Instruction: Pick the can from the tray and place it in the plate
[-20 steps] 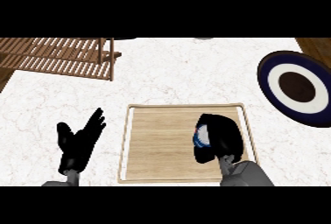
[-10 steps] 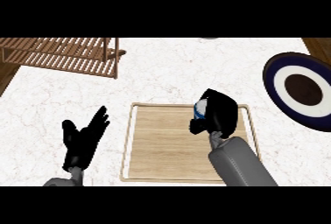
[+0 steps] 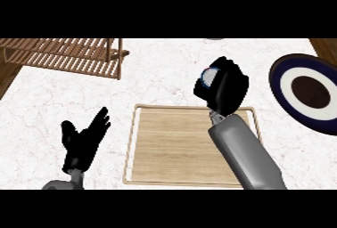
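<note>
My right hand (image 3: 225,87) is curled round the can (image 3: 211,76), of which only a blue and silver edge shows at the hand's upper left. Hand and can hang over the far edge of the wooden tray (image 3: 172,147), above the white counter. The plate (image 3: 295,93), dark blue with a white ring and a brown middle, lies at the right edge, a short way right of the hand. My left hand (image 3: 82,142) rests open with fingers up at the lower left, beside the tray.
A slatted wooden rack (image 3: 66,55) stands at the back left. White marbled counter (image 3: 164,71) spreads between rack, tray and plate. A brown strip of wood (image 3: 8,75) shows along the far left edge.
My right hand has lifted the can off the tray and carried it away from me and a little toward the plate. The left hand stays open at the lower left.
</note>
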`<state>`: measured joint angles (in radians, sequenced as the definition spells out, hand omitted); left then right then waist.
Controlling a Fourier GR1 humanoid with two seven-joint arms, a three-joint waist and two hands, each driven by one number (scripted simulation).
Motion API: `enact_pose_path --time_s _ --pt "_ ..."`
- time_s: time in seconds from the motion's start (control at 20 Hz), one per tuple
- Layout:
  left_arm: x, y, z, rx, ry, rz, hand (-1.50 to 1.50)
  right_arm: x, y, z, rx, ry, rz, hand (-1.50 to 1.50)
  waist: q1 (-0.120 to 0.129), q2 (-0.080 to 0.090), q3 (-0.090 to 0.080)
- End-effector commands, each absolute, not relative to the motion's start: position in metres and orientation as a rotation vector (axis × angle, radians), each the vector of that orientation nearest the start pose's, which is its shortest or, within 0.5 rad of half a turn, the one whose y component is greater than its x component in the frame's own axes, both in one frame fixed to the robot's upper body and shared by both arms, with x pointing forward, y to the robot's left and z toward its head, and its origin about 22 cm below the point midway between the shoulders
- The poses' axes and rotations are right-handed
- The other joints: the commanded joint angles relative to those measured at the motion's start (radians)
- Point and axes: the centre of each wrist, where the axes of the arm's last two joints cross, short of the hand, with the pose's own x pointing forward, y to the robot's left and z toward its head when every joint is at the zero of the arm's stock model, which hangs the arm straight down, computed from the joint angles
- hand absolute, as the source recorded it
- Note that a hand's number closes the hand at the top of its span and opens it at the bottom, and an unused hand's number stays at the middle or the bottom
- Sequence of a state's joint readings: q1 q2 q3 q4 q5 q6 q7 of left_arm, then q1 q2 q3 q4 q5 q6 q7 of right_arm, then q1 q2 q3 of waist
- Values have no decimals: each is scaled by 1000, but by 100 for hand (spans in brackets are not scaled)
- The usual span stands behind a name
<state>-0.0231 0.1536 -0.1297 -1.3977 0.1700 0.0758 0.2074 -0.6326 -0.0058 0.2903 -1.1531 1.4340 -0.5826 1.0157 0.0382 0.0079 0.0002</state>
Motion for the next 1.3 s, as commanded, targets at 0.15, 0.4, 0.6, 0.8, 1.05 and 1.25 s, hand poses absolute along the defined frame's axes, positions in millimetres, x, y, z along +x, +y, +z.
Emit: enact_pose_path --time_s 0.15,0.4,0.6,0.8,1.05,1.25 --pt "235 239 -28 -18 -1202 -32 0 359 -105 73 -1427 -1461 -203 150 -11 -5 1" --pt "239 249 -34 10 -1187 8 0 355 -148 65 -1453 -1487 -398 150 -43 -5 1" --pt "238 245 -35 18 -1191 -10 0 360 -163 57 -1482 -1504 -491 150 -34 -5 0" --pt "241 238 -22 -5 -1182 1 0 358 -227 34 -1591 -1447 -509 150 -32 -5 1" --pt "242 243 -36 6 -1195 5 0 362 -308 46 -1704 -1382 -634 150 -28 2 2" --pt "238 225 -34 -25 -1202 -9 0 360 -344 41 -1754 -1351 -628 150 -15 3 4"
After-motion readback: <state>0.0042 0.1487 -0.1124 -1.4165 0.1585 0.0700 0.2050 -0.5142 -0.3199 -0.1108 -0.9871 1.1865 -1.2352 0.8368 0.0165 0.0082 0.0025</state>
